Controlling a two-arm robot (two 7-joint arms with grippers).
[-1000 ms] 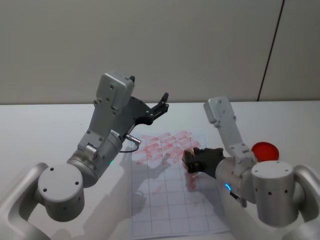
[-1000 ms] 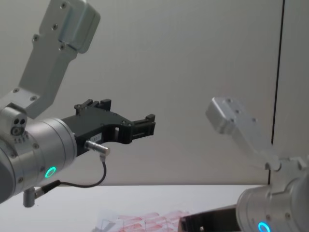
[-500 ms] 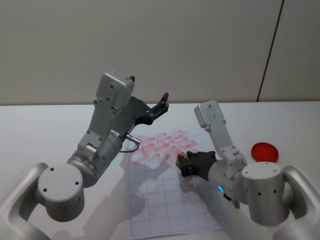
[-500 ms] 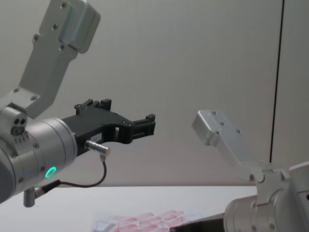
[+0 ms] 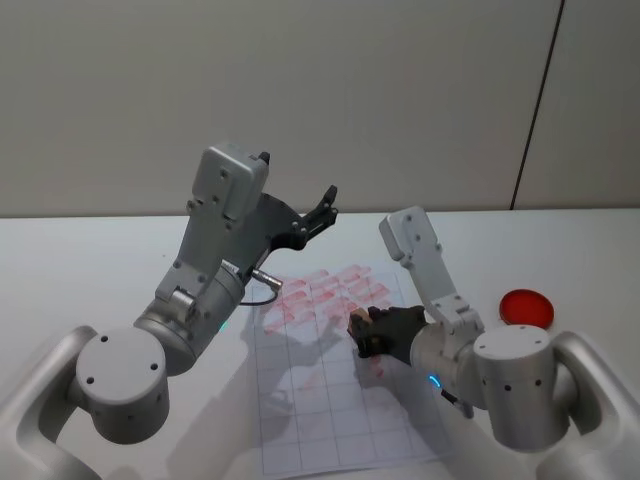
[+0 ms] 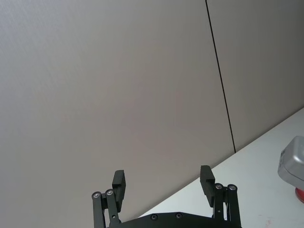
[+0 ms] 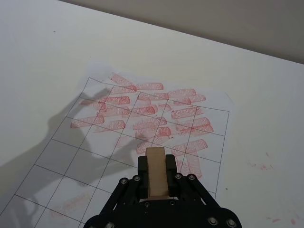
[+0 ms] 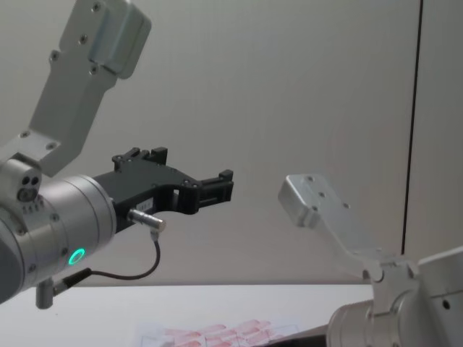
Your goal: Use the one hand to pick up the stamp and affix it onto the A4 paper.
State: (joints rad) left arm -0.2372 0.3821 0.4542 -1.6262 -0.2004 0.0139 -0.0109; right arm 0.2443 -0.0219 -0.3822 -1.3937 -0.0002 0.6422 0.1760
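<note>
Here black right gripper (image 7: 156, 164), fingers clamped on pale wooden stamp (image 7: 156, 173), needed a flat, square press onto white gridded paper (image 7: 71, 156); left gripper (image 6: 162, 176) hung raised, fingers apart.

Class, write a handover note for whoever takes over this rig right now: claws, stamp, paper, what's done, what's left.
Right claw: shut on the stamp, over the A4 paper beside its red marks.
Left claw: open, raised in the air, idle.
Red disc: on the table, to the right of the paper.
Done: stamp picked up.
Left: press it onto the paper. Whether it touches now can't be judged.
</note>
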